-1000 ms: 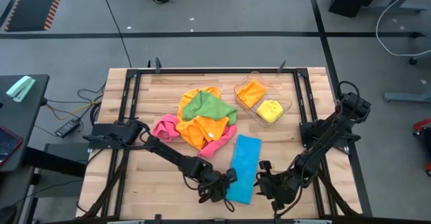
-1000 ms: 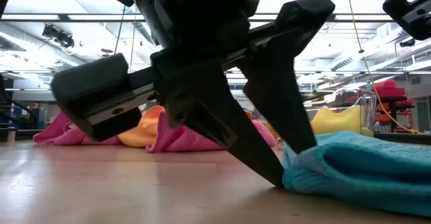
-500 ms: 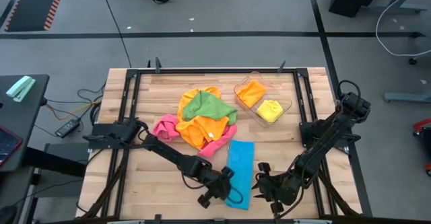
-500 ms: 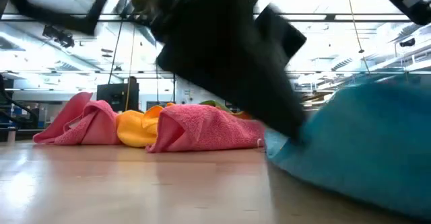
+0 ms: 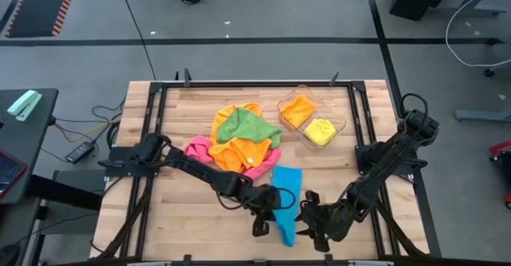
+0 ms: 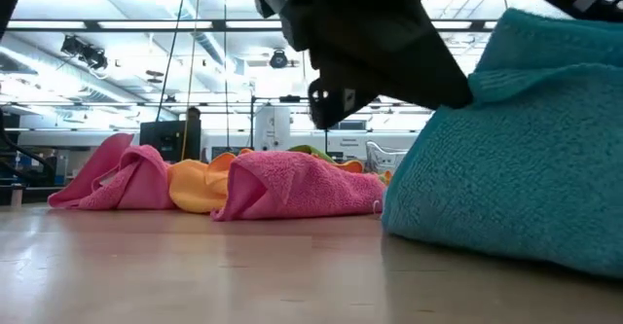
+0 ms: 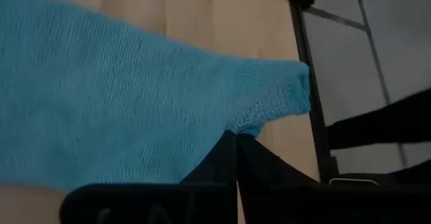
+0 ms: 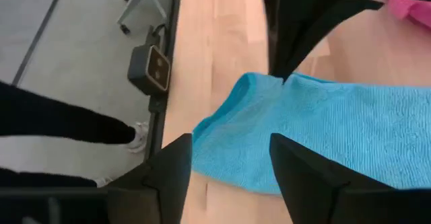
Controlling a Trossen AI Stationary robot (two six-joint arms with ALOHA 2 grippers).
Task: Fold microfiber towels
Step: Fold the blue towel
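- The left gripper has its two dark fingers pinched tight on a corner of the soft turquoise-blue microfiber towel, lifting that corner off the table.
- The right gripper sits just beside the towel at its 4 o'clock edge, its fingers spread apart over the cloth and holding nothing.
- The blue towel lies toward the 6 o'clock side of the table, bunched up where it is raised; in the low view it fills the right side as a tall fold.
- At about 11 o'clock from it lies a loose heap of crumpled cloths: pink, orange and green, with the pink one nearest in the low view.
- Near the table's 1 o'clock corner stands a clear plastic tray holding a folded orange cloth and a folded yellow cloth.
- The surface is a pale wooden plank table top edged by a black metal frame.
- Around it is grey floor with black cables; the low view shows a large hall with ceiling strip lights.
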